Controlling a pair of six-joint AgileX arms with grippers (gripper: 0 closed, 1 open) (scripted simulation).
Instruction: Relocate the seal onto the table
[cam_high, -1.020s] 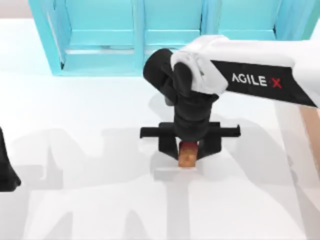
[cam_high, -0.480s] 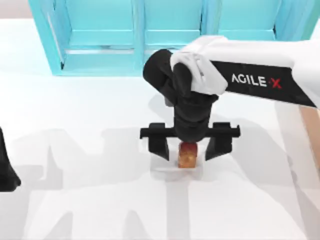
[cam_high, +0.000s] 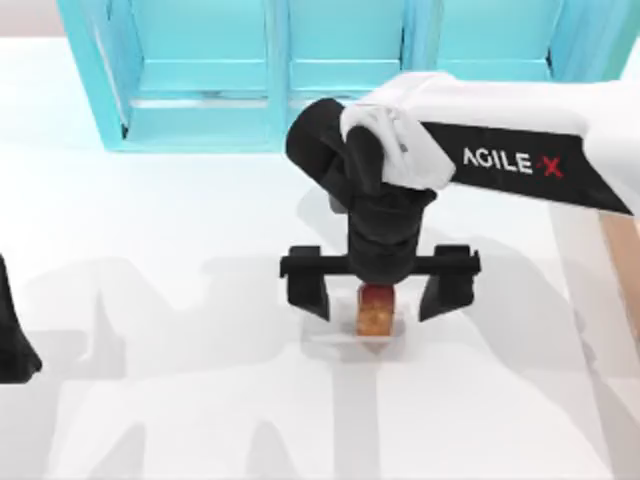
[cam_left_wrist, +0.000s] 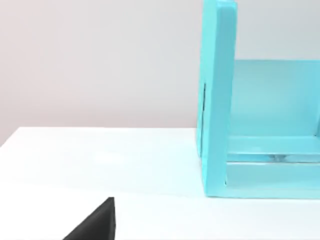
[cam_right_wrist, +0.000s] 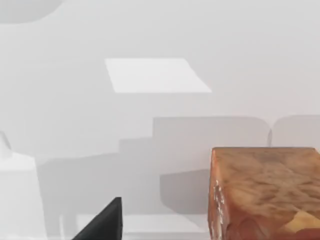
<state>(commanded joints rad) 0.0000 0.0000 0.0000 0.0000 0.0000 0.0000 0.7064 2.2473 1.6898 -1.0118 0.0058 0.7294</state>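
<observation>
Right gripper (cam_high: 378, 291) is over the middle of the table (cam_high: 180, 230), pointing straight down, and the jaws are spread wide, nothing in them. Fingers (cam_high: 310, 293) sit apart on either side of the seal (cam_high: 375, 312), w/ a clear gap on both sides, so no contact there. Seal stands upright on the white top, tan-orange body down, darker red-brown cap up, partly tucked under the wrist from above. It's in front of the light-blue cabinet (cam_high: 210, 70), well apart from it, roughly level w/ the cabinet's middle section.

Right wrist cam: seal (cam_right_wrist: 265, 192) looms big and close, orange mottled block resting on the white surface, shadows laid out around it. One dark fingertip (cam_right_wrist: 102, 222) pokes in at the edge, apart from the block.

Right arm (cam_high: 520, 150) reaches in from the table's right side, white shell w/ the AgileX lettering.

Left arm (cam_high: 12, 335) is parked at the far left edge of the table, just a dark bit showing. Left wrist cam looks across bare table toward the cabinet's end panel (cam_left_wrist: 217, 95); a dark tip (cam_left_wrist: 95, 222) of its gripper shows, can't tell if its jaws are apart or together.
</observation>
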